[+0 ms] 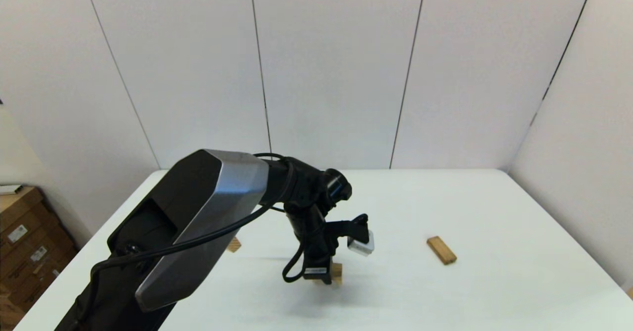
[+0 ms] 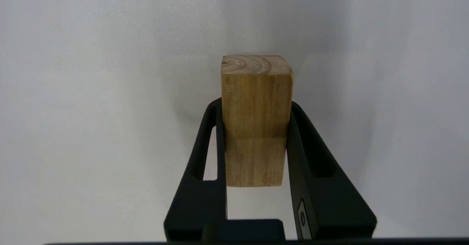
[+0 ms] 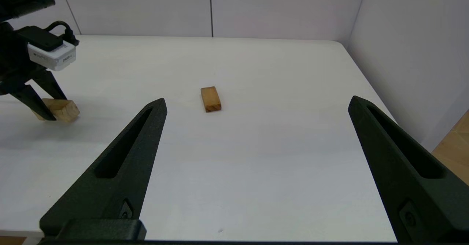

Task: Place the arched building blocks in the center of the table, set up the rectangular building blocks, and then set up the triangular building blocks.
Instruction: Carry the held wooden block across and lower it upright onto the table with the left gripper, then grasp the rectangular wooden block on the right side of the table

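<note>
The left gripper (image 2: 254, 127) reaches down near the middle of the head view, its black fingers (image 2: 205, 157) clamped on the two long sides of the chunky light-tan wooden arched block (image 2: 256, 120). In the head view only a corner of this block (image 1: 337, 272) shows beneath the wrist, low over or on the large white worktop (image 1: 494, 212); whether it touches the surface cannot be told. In the right wrist view the same block (image 3: 62, 110) sits at the left edge of the frame between those fingers.

The thin flat tan wooden rectangular plank (image 1: 441, 250) lies flat on the worktop, right of centre in the head view and well apart from the held block; it also appears near the middle of the right wrist view (image 3: 211, 99).

The small tan wooden triangular wedge (image 1: 233, 245) peeks out from behind the left arm, left of centre in the head view.

The right gripper (image 3: 256, 106) hovers above the worktop's near side, fingers (image 3: 124, 164) spread wide apart and holding nothing.
</note>
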You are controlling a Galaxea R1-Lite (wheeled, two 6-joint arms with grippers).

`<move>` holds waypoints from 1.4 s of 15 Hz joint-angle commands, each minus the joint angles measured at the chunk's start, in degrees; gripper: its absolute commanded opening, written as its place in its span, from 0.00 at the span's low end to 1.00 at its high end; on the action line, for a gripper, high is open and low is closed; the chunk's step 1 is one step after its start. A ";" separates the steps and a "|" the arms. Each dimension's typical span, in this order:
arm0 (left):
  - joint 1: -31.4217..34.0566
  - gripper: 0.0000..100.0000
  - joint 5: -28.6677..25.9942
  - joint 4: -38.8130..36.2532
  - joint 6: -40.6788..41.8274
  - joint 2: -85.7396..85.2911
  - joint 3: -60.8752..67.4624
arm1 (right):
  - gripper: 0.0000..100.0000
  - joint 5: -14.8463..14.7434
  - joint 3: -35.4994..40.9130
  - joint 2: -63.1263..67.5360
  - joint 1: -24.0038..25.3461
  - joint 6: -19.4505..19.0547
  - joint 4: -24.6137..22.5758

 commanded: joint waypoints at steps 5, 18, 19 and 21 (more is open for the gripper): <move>-0.04 0.00 0.44 -0.02 0.29 -0.37 0.00 | 1.00 0.00 0.00 -0.09 -0.06 -0.04 0.04; -0.04 1.00 2.02 -0.20 0.20 -0.37 -0.09 | 1.00 0.09 0.00 -0.09 0.02 -0.04 -0.05; -0.04 1.00 2.02 -0.20 -0.06 -0.55 -0.09 | 1.00 0.00 0.00 -0.09 0.02 -0.04 -0.05; 0.14 1.00 2.02 -0.02 -0.32 -1.52 -0.09 | 1.00 0.00 0.09 -0.09 0.02 -0.04 -0.05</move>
